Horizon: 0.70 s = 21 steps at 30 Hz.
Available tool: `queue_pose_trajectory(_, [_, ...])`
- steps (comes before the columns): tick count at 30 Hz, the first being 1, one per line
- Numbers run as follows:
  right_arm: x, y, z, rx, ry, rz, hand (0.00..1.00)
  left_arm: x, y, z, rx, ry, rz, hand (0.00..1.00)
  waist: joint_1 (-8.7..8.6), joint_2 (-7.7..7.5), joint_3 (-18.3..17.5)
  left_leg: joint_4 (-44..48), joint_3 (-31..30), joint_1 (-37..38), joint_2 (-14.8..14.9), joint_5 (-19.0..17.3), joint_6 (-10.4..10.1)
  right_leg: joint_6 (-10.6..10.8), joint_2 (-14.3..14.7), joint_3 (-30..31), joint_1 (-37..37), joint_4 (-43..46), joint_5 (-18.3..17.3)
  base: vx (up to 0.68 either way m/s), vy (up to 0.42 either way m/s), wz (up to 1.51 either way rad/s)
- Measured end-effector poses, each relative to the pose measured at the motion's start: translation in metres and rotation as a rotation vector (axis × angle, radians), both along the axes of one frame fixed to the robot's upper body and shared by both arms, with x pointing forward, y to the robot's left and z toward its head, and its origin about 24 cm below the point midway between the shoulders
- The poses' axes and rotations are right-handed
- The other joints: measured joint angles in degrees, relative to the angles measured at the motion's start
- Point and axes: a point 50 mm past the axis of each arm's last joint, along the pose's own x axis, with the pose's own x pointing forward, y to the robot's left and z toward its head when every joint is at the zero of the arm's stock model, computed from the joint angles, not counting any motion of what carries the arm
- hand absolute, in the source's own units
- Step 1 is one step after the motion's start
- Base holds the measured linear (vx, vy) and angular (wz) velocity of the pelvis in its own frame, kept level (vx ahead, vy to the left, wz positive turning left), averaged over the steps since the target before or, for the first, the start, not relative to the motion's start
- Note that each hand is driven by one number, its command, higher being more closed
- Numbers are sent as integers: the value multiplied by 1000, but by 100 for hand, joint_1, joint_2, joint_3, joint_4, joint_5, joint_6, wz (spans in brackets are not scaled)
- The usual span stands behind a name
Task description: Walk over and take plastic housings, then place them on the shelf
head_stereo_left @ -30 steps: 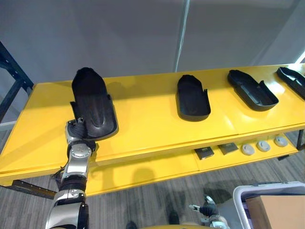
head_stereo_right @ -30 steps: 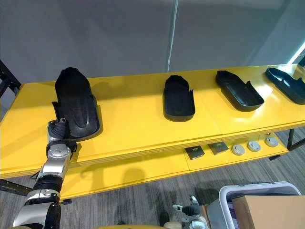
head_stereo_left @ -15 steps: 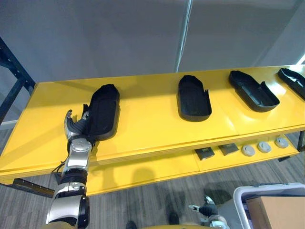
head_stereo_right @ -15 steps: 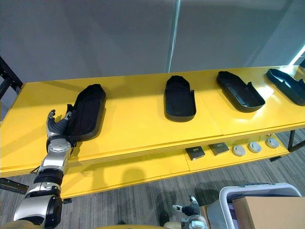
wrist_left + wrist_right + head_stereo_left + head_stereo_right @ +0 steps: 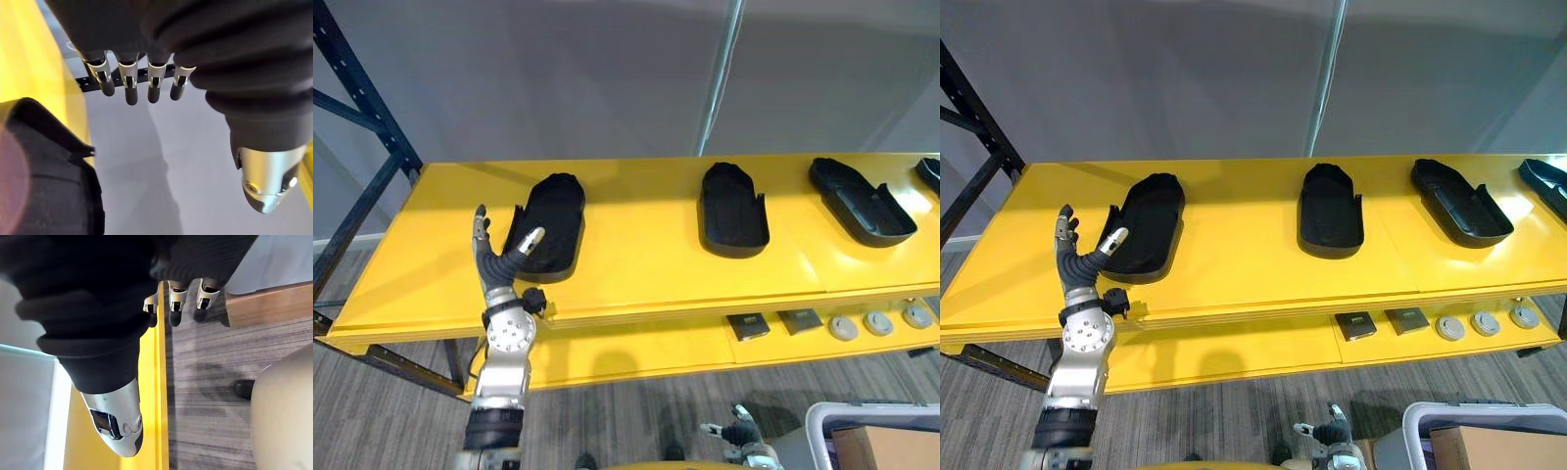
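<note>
Four housings (image 5: 733,211) lie in a row on the yellow shelf (image 5: 636,284); the 3 o'clock end housing (image 5: 1549,182) is cut by the frame edge. Left hand (image 5: 499,262) splayed, empty, thumb over the left housing (image 5: 548,227) near rim, contact unclear. Right hand (image 5: 736,435) low at 6 o'clock, fingers relaxed, partly cut off.

This looks like an industrial workshop or test floor. A dark steel rack (image 5: 372,93) carries long yellow shelf boards (image 5: 636,257) with black plastic housings (image 5: 734,211) laid in a row. Plain grey partition walls (image 5: 558,78) stand behind, and small parts (image 5: 843,328) lie on the lower board.
</note>
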Motion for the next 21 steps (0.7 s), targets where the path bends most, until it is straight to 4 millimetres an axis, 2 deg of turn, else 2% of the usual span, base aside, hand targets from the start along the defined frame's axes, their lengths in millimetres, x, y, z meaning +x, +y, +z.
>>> queue_pose_trajectory(4, [0,0,0,-1,-5,-1,0,-17,-21,-15,107,63,-69,100,12,-1,0,-1,28,7,22,-19,-21,12,-10,25,-7,8,-8,-10,0,-2])
queue_pose_trajectory(7, [0,0,0,-4,-9,-4,0,-26,-25,-26,155,126,-101,100,26,2,-2,-1,70,27,21,-5,-3,22,3,49,-6,15,-15,-17,-3,-6])
queue_pose_trajectory(11, [-3,0,0,-5,-4,-5,0,-26,-30,-37,176,186,-143,100,130,4,-7,-1,113,33,23,-5,-4,46,3,51,-4,15,-32,0,0,0])
queue_pose_trajectory(17, [-3,0,0,-8,-1,4,0,-27,-33,-63,192,320,-173,100,139,-4,-21,-2,169,34,14,-4,-4,47,1,114,-36,5,-30,3,1,-5])
queue_pose_trajectory(21, [-2,1,0,-6,-5,5,0,-27,-33,-74,208,376,-171,100,109,-7,-32,-2,201,30,15,-12,-13,29,3,156,-55,-20,-13,12,2,-7])
